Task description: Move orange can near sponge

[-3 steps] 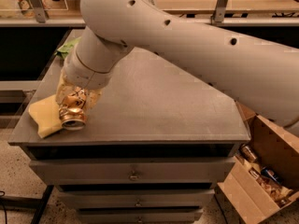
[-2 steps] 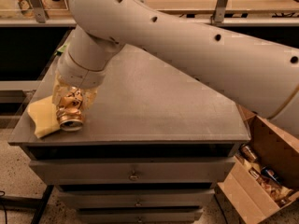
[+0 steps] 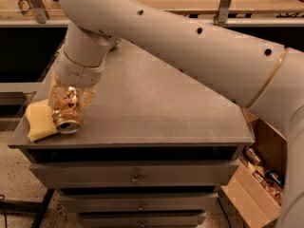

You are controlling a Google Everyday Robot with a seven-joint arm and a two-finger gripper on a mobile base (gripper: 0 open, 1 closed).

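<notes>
The orange can (image 3: 65,109) lies on its side at the front left of the grey table top (image 3: 156,103), its silver top facing the front edge. It touches the pale yellow sponge (image 3: 39,120), which lies at the table's front left corner just left of the can. My gripper (image 3: 70,99) reaches down from the big white arm (image 3: 156,37), and its see-through fingers (image 3: 88,95) stand on either side of the can, opening.
The table is a drawer cabinet (image 3: 135,177); its left and front edges run close to the sponge. An open cardboard box (image 3: 259,175) with dark cans stands on the floor at the right. A shelf rail (image 3: 142,23) runs behind the table.
The arm has swung a little to the left, and the can in the gripper has come slightly closer to the sponge. The sponge has shifted a little to the left.
</notes>
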